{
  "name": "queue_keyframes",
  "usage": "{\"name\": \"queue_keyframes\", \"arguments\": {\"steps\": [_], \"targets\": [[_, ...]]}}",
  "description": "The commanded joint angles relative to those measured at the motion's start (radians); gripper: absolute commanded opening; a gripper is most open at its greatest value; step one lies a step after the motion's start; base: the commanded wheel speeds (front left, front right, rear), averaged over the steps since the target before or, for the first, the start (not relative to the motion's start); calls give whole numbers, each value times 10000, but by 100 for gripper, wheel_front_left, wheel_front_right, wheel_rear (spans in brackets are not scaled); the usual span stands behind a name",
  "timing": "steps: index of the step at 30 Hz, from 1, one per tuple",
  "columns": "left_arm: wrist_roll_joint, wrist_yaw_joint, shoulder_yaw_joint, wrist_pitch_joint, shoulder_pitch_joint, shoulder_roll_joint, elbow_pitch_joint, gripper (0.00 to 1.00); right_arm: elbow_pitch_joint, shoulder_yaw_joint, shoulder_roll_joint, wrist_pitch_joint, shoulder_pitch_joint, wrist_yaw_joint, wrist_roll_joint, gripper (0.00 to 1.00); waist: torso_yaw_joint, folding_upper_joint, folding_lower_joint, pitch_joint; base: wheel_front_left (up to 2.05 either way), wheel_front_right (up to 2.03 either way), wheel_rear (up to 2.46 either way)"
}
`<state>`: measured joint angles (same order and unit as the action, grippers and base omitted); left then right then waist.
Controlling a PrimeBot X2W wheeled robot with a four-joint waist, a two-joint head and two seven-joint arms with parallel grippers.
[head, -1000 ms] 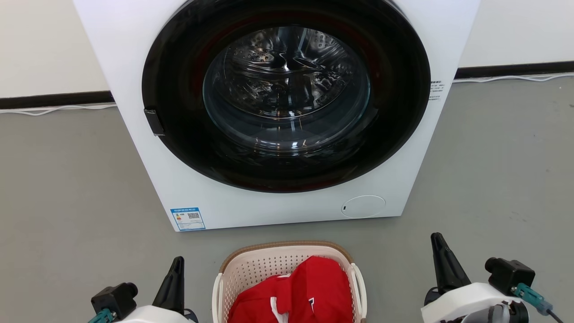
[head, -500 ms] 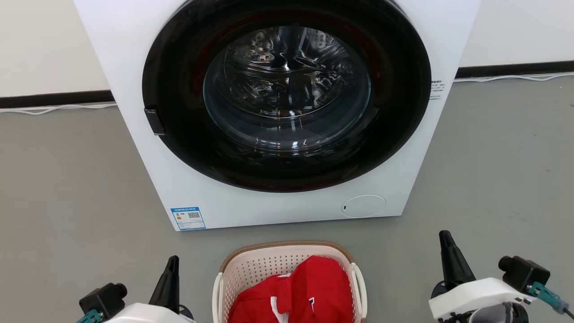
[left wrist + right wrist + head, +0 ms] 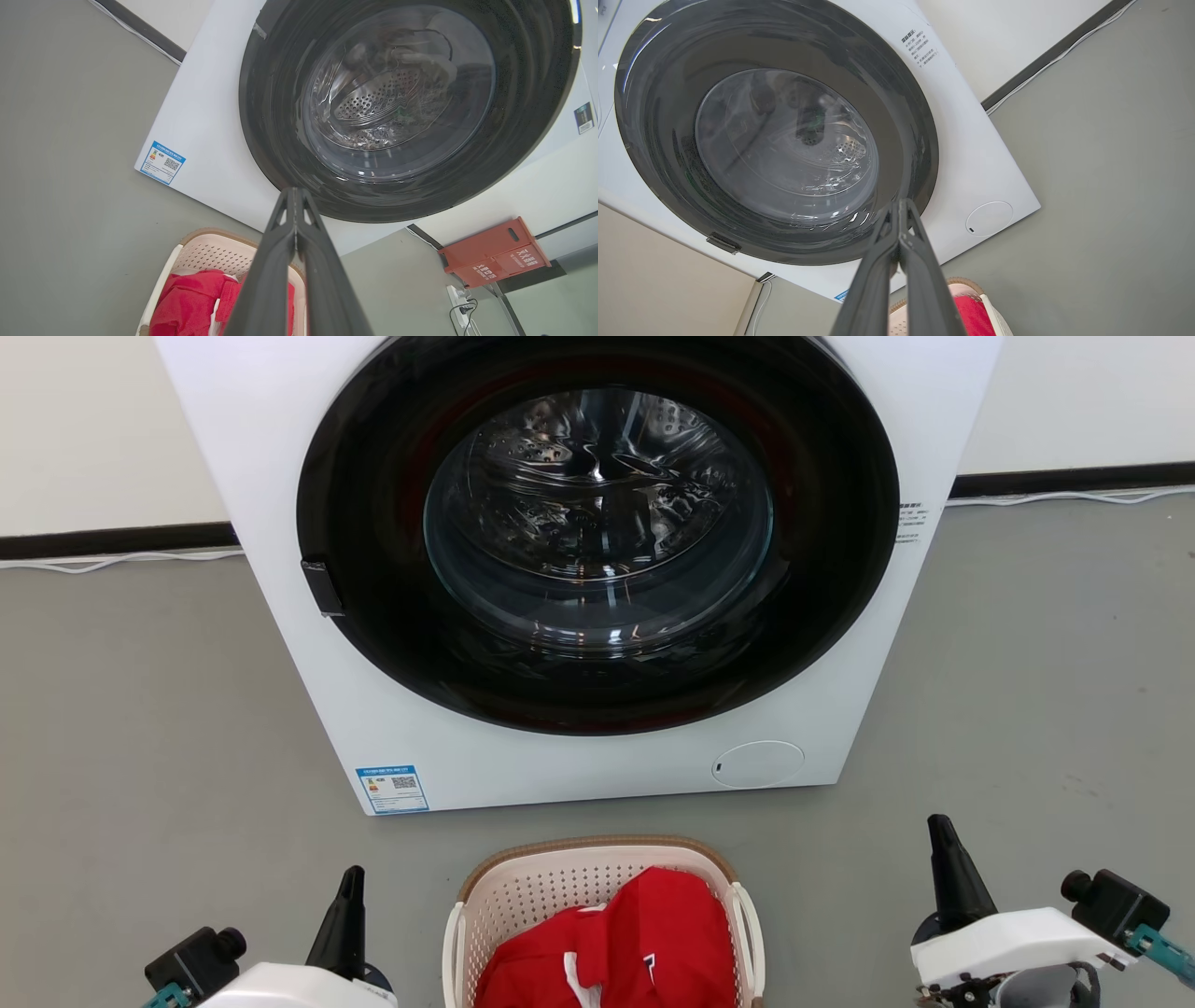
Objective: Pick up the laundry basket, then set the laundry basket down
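left gripper (image 3: 295, 192) and right gripper (image 3: 900, 203) sit clenched empty, flanking the laundry basket (image 3: 551, 891); left wrist view catches a red box (image 3: 490, 249).

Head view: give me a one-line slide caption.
Laundry basket of red cloth before the washing machine, left gripper and right gripper shut either side.

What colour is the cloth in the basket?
The cloth is red with some white, clearest in the head view.
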<state>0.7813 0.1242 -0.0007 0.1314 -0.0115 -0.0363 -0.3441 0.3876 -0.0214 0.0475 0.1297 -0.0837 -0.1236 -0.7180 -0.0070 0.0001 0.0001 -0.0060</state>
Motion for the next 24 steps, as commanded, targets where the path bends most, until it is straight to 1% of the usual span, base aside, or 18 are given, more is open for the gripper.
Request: {"name": "queue_keyframes", "arguments": {"steps": [1,24], "targets": [[312,23,185,-94,-529,-82,320,0,-365,28,24,-123,-320,-26,-315,0,2,-1,-1,2,0,0,0],[2497,35,452,-743,-650,-98,503,0,-657,-234,25,-757,-299,-38,-2675,0,21,-1,-1,26,0,0,0]]}}
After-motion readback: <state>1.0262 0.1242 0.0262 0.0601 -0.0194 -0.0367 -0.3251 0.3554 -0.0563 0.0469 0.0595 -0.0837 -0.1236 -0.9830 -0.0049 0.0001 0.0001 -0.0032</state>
